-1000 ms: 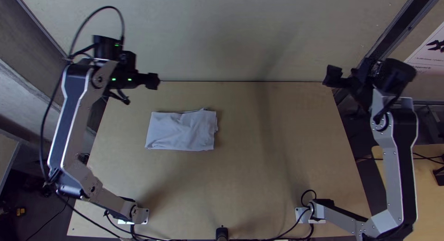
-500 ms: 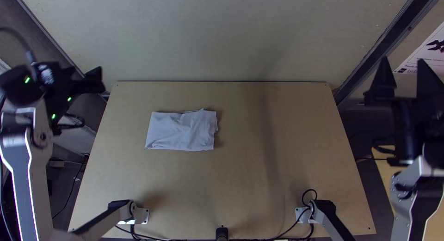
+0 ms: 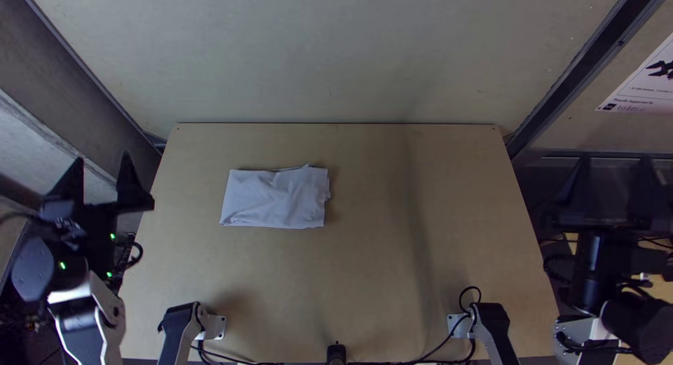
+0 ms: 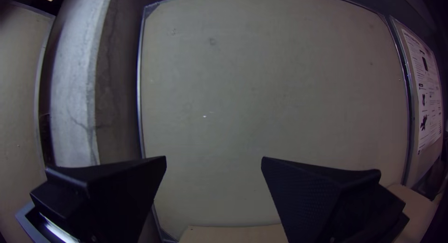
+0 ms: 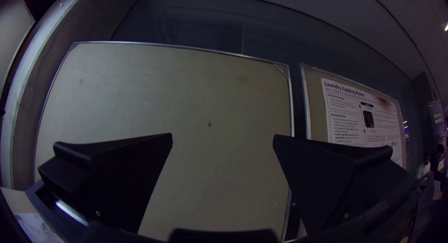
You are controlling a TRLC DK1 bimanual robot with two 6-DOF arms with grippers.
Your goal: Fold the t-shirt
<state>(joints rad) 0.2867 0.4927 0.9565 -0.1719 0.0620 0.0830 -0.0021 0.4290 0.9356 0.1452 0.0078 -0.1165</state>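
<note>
White-lilac cotton-looking t-shirt (image 3: 275, 200) lies folded into a compact flat rectangle at ten o'clock from the middle of the light wooden table (image 3: 378, 281); exact fold count can't be read. Outline mostly rectangular; small raised, ruffled bit along its twelve-to-one o'clock edge, layer ends a bit uneven at three o'clock, shallow wrinkles on top. Left gripper (image 4: 213, 157), wide flat black fingers: spread wide, nothing between them, hanging beyond the table's nine o'clock side, well apart from the shirt. Right gripper (image 5: 223, 135), same black build: also wide apart, no load, out past the three o'clock side. Job reads as done or nearly so; both arms are clear but still moving. Handling, my guess: light, soft, limp, no real breakage risk, moderate grip on the wood, but inner layers could slide over each other. If a touch-up is wanted, pinch the ruffled one o'clock corner shallowly, all layers together, and ease it flat. For moving the bundle, take the nine and three o'clock edges, one gripper each, fingers low and well under, lift level. Grabbing only the top layer would open the fold; dragging one corner would skew it. Otherwise leave it alone.
</note>
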